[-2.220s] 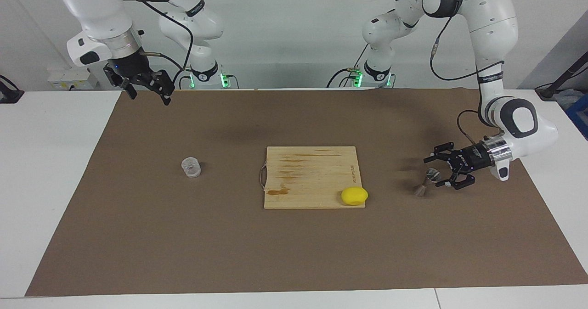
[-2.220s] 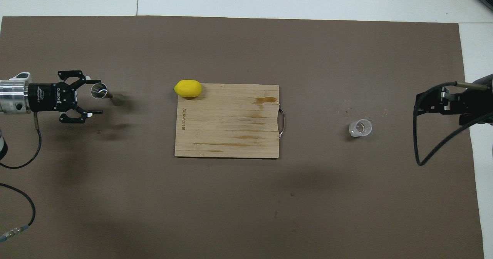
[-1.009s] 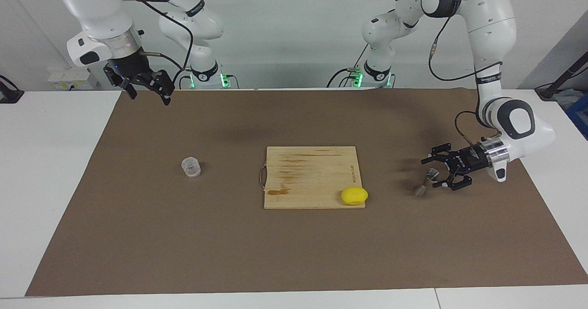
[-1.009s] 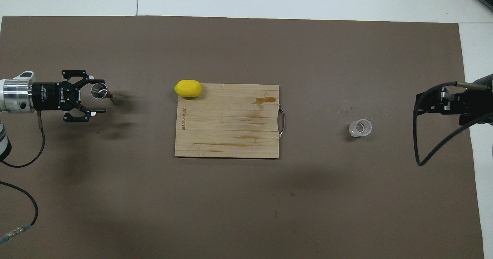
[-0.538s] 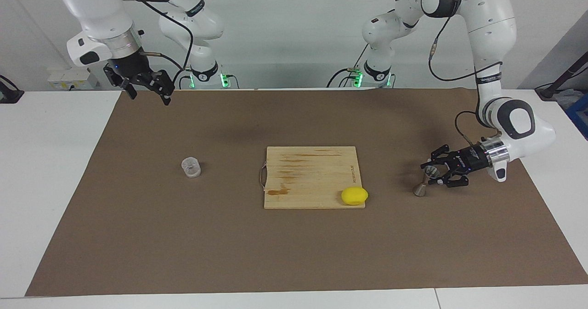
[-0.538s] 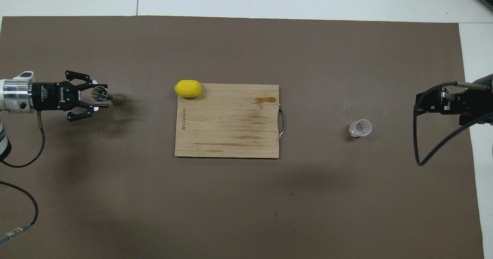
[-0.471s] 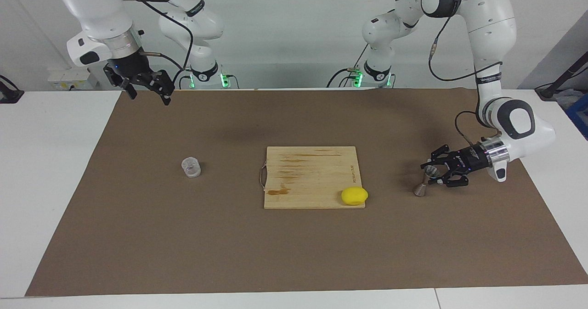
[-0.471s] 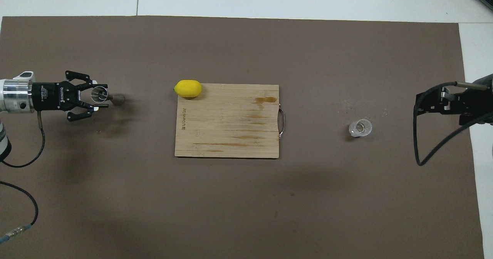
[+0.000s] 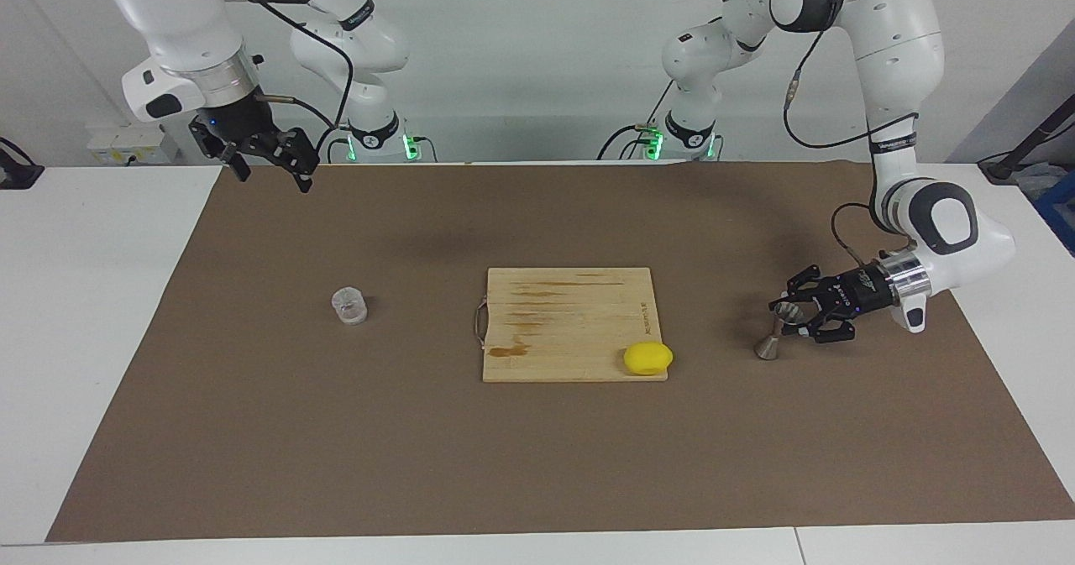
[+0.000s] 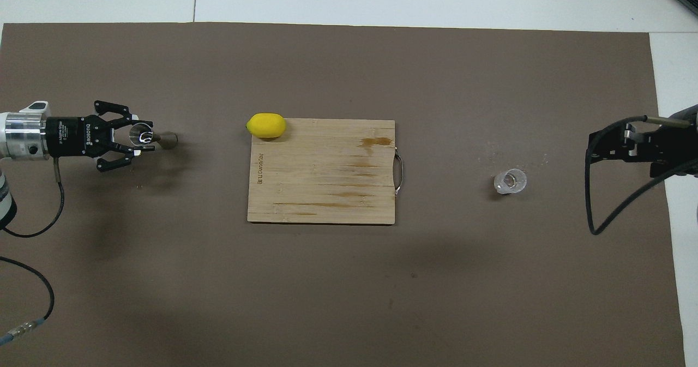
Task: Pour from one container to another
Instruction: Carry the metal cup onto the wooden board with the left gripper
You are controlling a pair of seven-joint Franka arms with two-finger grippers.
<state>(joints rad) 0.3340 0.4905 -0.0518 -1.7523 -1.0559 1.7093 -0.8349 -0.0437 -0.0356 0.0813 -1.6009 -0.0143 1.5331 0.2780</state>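
Facing view: the steel jigger (image 9: 773, 331), upright and slightly tilted, is clamped at its upper cone by the left gripper (image 9: 790, 317); the clear cup (image 9: 348, 306) is seen upright; the right gripper (image 9: 267, 160), fingers wide, waits raised.

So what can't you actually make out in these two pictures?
- Clear cup: contents, if any; too small in both views.
- Jigger: whether its base rests on the mat; the left pincer, shut on it, covers its top.
- Right pincer: overhead view, cut off by the edge.
- Cutting board: burned lettering too small.
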